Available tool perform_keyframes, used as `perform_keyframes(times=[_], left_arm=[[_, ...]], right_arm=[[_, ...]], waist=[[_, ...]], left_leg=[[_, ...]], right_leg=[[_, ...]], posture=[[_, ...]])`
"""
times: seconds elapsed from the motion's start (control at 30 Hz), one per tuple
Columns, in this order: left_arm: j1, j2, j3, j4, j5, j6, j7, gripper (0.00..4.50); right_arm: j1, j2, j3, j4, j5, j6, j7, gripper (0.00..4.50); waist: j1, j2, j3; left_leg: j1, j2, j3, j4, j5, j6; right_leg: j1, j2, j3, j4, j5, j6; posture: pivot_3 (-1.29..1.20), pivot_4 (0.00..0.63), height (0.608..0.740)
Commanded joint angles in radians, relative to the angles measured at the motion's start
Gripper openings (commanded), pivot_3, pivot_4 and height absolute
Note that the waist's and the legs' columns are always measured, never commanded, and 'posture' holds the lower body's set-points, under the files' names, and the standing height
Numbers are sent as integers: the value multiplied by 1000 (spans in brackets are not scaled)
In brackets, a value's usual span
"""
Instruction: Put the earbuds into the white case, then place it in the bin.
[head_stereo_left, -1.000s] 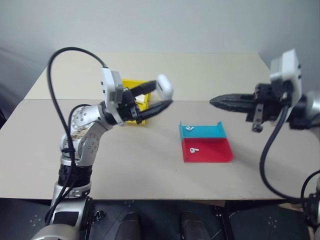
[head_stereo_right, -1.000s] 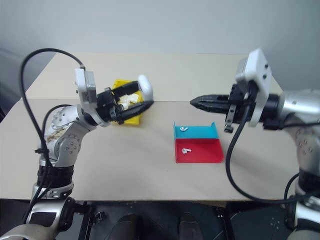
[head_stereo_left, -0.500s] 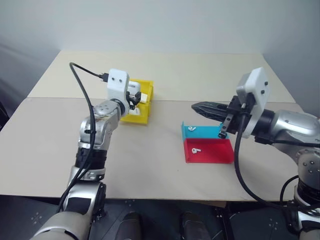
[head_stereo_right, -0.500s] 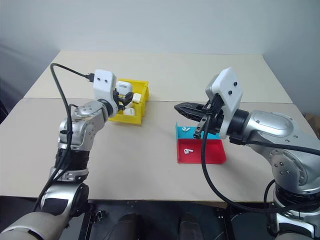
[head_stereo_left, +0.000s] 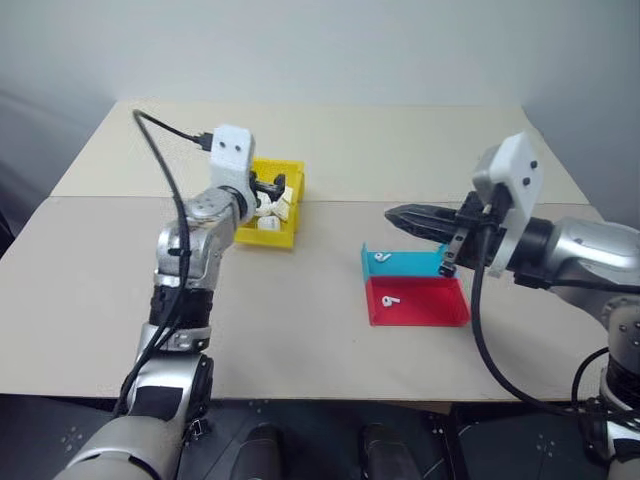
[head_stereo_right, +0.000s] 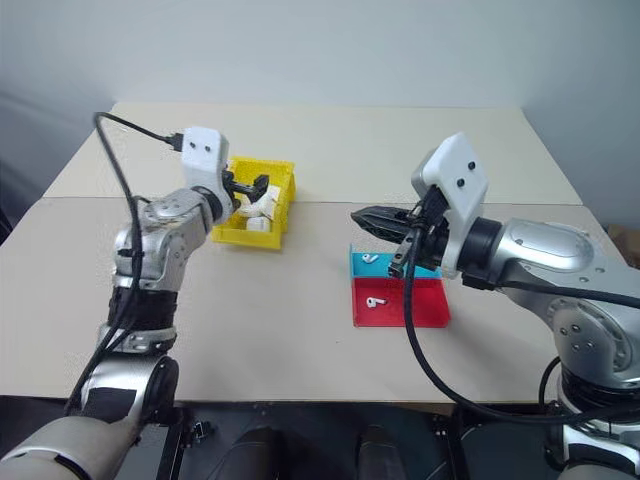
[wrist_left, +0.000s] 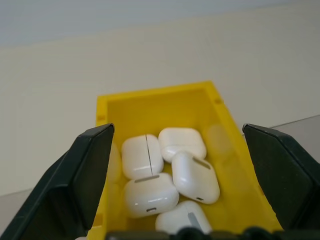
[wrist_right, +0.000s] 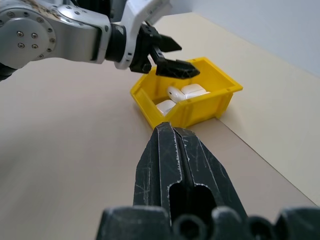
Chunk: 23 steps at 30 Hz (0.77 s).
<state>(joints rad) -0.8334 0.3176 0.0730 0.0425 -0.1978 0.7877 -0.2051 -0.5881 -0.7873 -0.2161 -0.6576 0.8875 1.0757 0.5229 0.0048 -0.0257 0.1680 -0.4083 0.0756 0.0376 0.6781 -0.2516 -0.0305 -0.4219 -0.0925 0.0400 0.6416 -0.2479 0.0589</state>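
Surface: a pale beige table (head_stereo_left: 300, 330) filled the middle of the head views, with a seam running across it at about mid-height.
Room: a plain grey wall (head_stereo_left: 330, 50) stood behind the far edge of the table; dark floor showed along the bottom of the frame.
Bin: the yellow bin (head_stereo_left: 283, 232) sat left of centre, straddling the seam, with several white cases (wrist_left: 195, 176) heaped inside, touching one another.
Trays: a teal tray (head_stereo_left: 420, 264) and a red tray (head_stereo_left: 425, 303) lay edge to edge right of centre, the teal one farther back.
Earbuds: one earbud (head_stereo_left: 381, 257) lay on the teal tray and another earbud (head_stereo_left: 390, 298) on the red tray, both outside any case.
Left gripper: the left gripper (wrist_left: 182, 187) hung over the bin with its fingers spread wide and nothing between them.
Right gripper: the right gripper (wrist_right: 172, 132) hovered above the teal tray's back edge, fingers pressed together and empty.
Open room: bare tabletop stretched across the lower left and the far upper right; the near edge ran along the bottom of the frame.
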Motion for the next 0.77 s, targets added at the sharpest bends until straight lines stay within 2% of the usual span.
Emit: perform_keyframes(times=[0.03, 0.17, 0.23, 0.37, 0.57, 0.77], left_arm=[[39, 60, 50, -159, -77, 9, -103, 4478], [186, 226, 62, -299, -174, -32, -344, 4478], [265, 299, 105, -368, -248, -64, -469, 4478], [415, 418, 183, -463, -324, -113, -618, 4478], [590, 497, 333, -583, -511, -86, -742, 4478], [674, 560, 393, -649, -585, -95, -775, 4478]], right_arm=[[19, -24, -48, -18, 14, -36, 13, 0], [114, -47, -18, -21, -81, -148, 72, 0], [190, -63, -12, -3, -138, -233, 128, 0], [298, -65, -14, 64, -221, -375, 215, 0], [371, -89, -34, 123, -236, -476, 353, 0], [365, -138, -40, 159, -172, -482, 506, 0]], waist=[[-2, 0, 0], [-10, 0, 0], [-12, 0, 0], [-13, -1, 0], [-17, -1, 0], [-16, -1, 0]], left_leg=[[0, 0, 0, 0, 0, 0], [2, 0, 0, 0, 0, 0], [1, 0, 1, 0, 0, 0], [2, 0, 1, 1, 0, 0], [2, 1, 1, 1, 0, 0], [4, 1, 1, 0, 0, 0]], right_leg=[[0, 0, 0, 0, 0, 0], [0, 0, 0, -1, 0, 0], [0, 0, 0, -1, 0, 0], [1, 0, 0, -1, 0, 0], [1, 0, 1, -1, 0, 0], [2, 0, 1, -1, 0, 0]], posture=[[0, 150, 740], [0, 150, 740], [0, 150, 740], [0, 150, 740], [0, 150, 740], [0, 150, 740]])
